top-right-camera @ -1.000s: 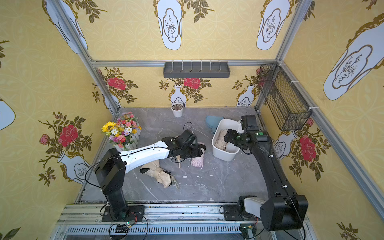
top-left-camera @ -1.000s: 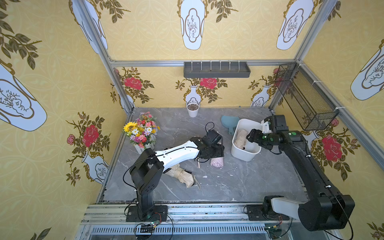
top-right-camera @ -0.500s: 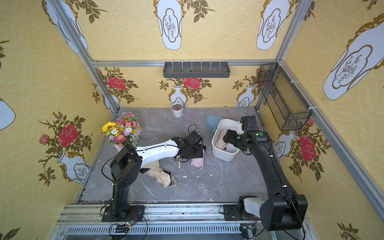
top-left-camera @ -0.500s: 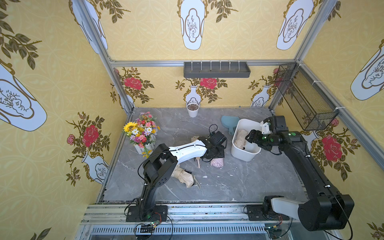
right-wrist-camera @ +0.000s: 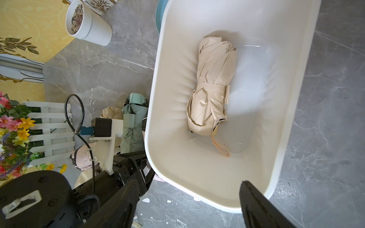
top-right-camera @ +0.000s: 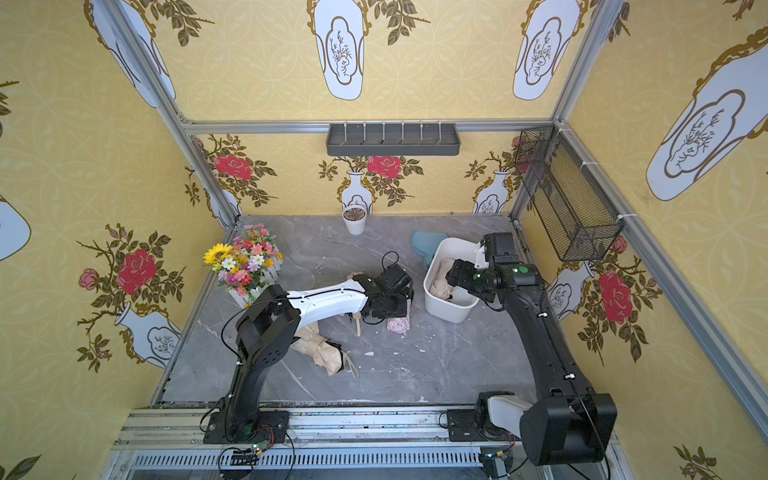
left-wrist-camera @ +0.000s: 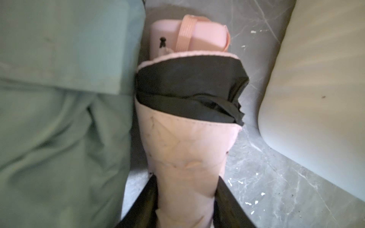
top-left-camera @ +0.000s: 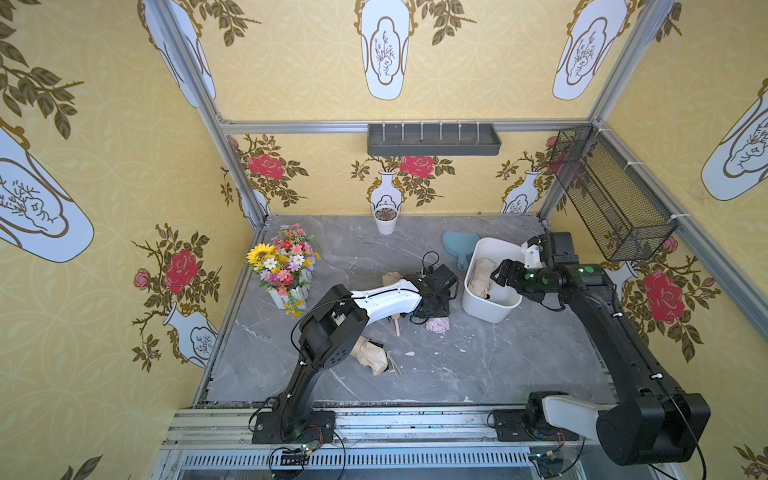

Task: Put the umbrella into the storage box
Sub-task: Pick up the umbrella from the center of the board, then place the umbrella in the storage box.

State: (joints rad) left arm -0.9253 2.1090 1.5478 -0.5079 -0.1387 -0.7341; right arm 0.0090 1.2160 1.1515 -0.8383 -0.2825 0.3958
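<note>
Clearly, our left gripper (left-wrist-camera: 186, 179) pinches the pink umbrella (left-wrist-camera: 187, 150), fingers (left-wrist-camera: 150, 193) pressed to both flanks. It lies on the table (left-wrist-camera: 266, 177) between a green umbrella (left-wrist-camera: 59, 98) and the storage box (left-wrist-camera: 316, 79), length along the box wall, strapped handle farthest from the fingers. Our right gripper (right-wrist-camera: 189, 183) hangs wide over the box, where a cream umbrella (right-wrist-camera: 213, 88) lies.

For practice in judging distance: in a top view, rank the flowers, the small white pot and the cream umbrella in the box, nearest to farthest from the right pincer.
1. Cream umbrella, inside the box, beside the right pincer.
2. Small white pot, at the back wall.
3. Flowers, at the left edge.
</note>
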